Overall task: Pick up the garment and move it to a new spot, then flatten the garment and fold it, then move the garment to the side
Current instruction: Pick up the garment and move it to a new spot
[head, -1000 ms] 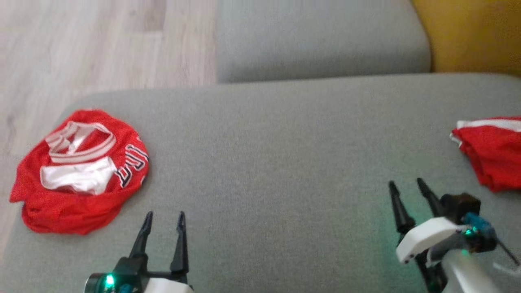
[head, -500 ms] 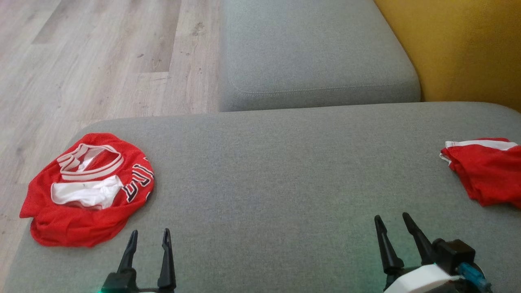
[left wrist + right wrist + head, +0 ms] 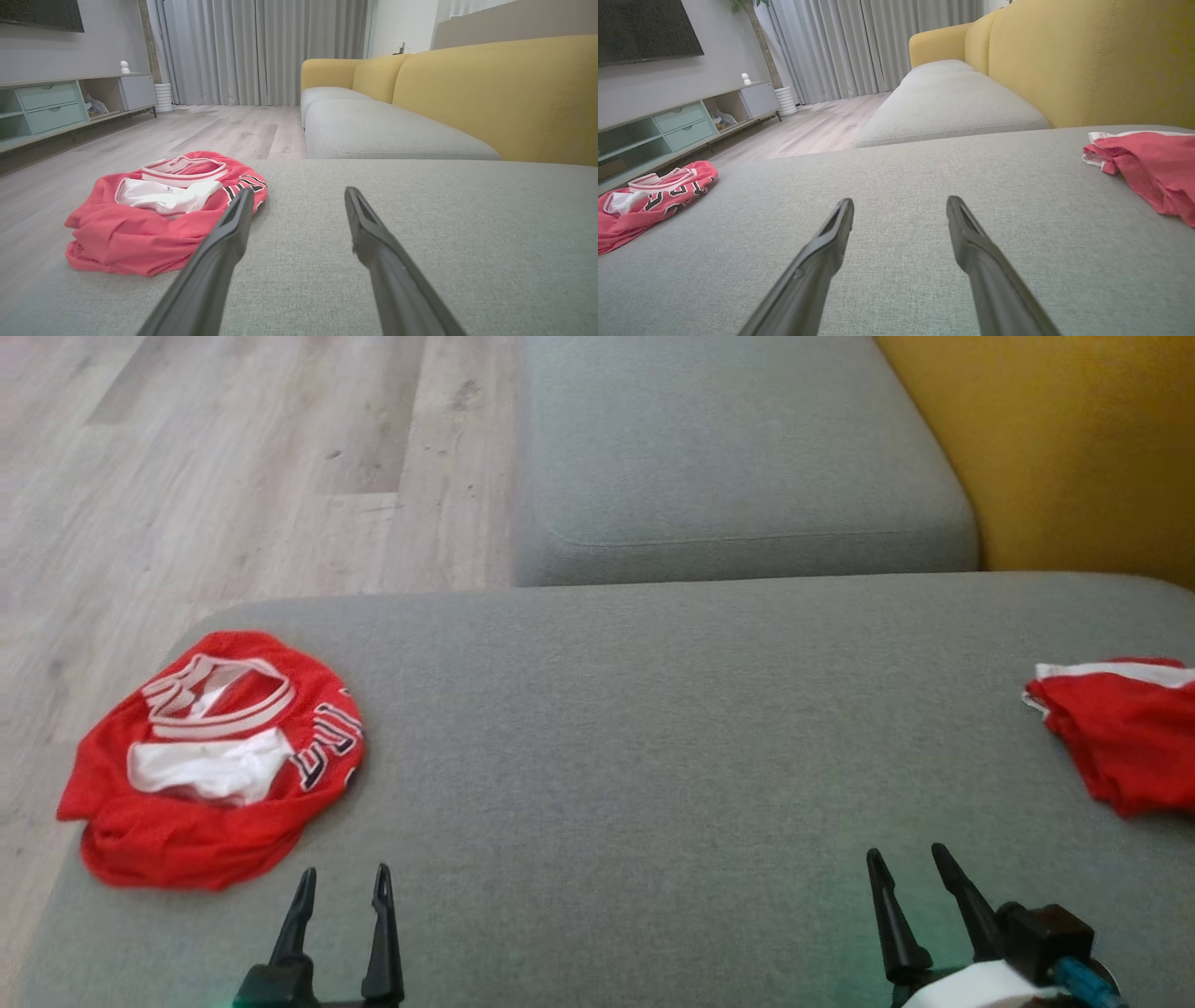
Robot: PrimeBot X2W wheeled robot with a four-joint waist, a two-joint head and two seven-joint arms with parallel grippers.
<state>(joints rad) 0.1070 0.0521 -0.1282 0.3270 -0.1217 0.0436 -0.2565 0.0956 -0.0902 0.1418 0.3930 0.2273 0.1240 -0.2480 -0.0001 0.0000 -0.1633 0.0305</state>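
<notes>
Your left gripper (image 3: 344, 870) stood spread wide, holding nothing, near the jersey (image 3: 210, 775); your right gripper (image 3: 905, 851), likewise spread and empty, stood near a red garment (image 3: 1116, 747), possibly shorts

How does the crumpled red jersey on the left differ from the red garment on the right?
The crumpled red jersey with white lining is bunched into a round heap; the red garment with a white band lies flatter. The jersey shows dark lettering; the other shows none. Both are red and rest on the grey sofa cushion.
</notes>
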